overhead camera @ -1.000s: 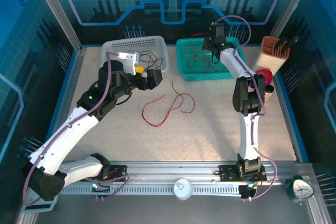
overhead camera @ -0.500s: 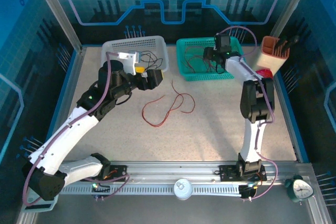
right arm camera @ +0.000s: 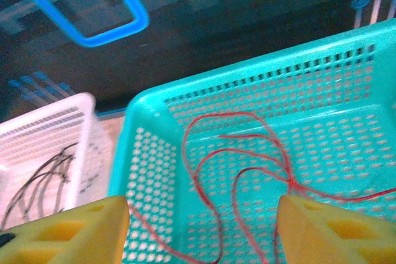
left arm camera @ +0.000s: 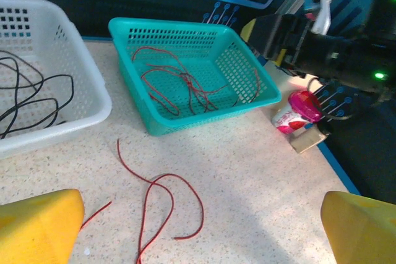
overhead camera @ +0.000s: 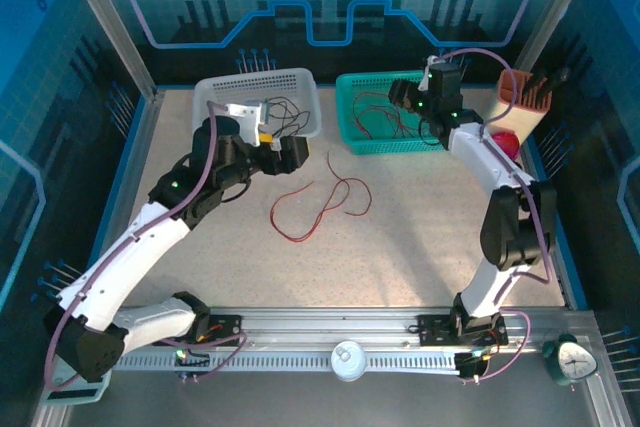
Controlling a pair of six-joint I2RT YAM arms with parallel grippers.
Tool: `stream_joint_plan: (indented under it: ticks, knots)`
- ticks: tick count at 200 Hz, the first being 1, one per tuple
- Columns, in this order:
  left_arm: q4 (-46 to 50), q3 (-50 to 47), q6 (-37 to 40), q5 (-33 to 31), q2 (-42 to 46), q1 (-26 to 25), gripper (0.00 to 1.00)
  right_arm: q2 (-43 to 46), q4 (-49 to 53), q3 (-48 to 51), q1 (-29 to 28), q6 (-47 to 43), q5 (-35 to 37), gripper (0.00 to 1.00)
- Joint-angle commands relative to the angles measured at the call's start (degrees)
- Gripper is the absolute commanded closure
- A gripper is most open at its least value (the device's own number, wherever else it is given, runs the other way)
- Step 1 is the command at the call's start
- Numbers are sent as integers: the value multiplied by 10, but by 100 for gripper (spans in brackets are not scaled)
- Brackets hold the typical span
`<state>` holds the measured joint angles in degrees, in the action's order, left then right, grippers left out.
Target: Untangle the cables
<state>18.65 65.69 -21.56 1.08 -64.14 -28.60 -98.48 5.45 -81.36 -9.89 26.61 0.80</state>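
One red cable (overhead camera: 320, 202) lies in loose loops on the table in front of the two baskets; the left wrist view has it (left arm camera: 151, 205) below and between the yellow fingers. More red cables (right arm camera: 247, 153) lie tangled in the teal basket (overhead camera: 395, 145). Black cables (overhead camera: 285, 112) sit in the white basket (overhead camera: 225, 87). My left gripper (overhead camera: 290, 152) hovers wide open just left of the loose red cable, holding nothing. My right gripper (overhead camera: 405, 95) hangs open over the teal basket, its yellow fingers (right arm camera: 80, 230) apart above the red cables and empty.
A pink-lidded cup (overhead camera: 505, 147) and a brown holder (overhead camera: 522, 97) stand right of the teal basket, by the right arm. A small clock (overhead camera: 572, 359) and a white round lid (overhead camera: 348, 359) rest on the front rail. Blue walls enclose the table.
My right gripper has opened and let a red cable drop into the teal basket, and the right arm's elbow has swung out to the right. The left arm has barely moved.
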Motion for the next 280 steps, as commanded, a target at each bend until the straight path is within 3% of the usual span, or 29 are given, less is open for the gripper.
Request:
stream_joint_plan:
  ticks: [1,36,84,143,180,243,280]
  knots:
    - [39,-26,-18,-32,-15,2,1,63,-11,38,-47,7,-39,34]
    - [73,-37,-23,-67,-62,2,1,145,-9,153,-116,13,-31,34]
    - [109,2,5,-130,-183,-13,1,244,-12,298,-161,66,-21,34]
    - [176,132,71,-243,-388,-73,19,336,9,387,-181,92,7,34]
    - [171,156,81,-251,-443,-75,34,364,28,399,-180,84,16,33]
    - [163,181,86,-236,-503,-64,49,378,34,400,-180,80,17,33]
    - [140,172,84,-214,-510,-54,50,384,35,399,-180,78,20,33]
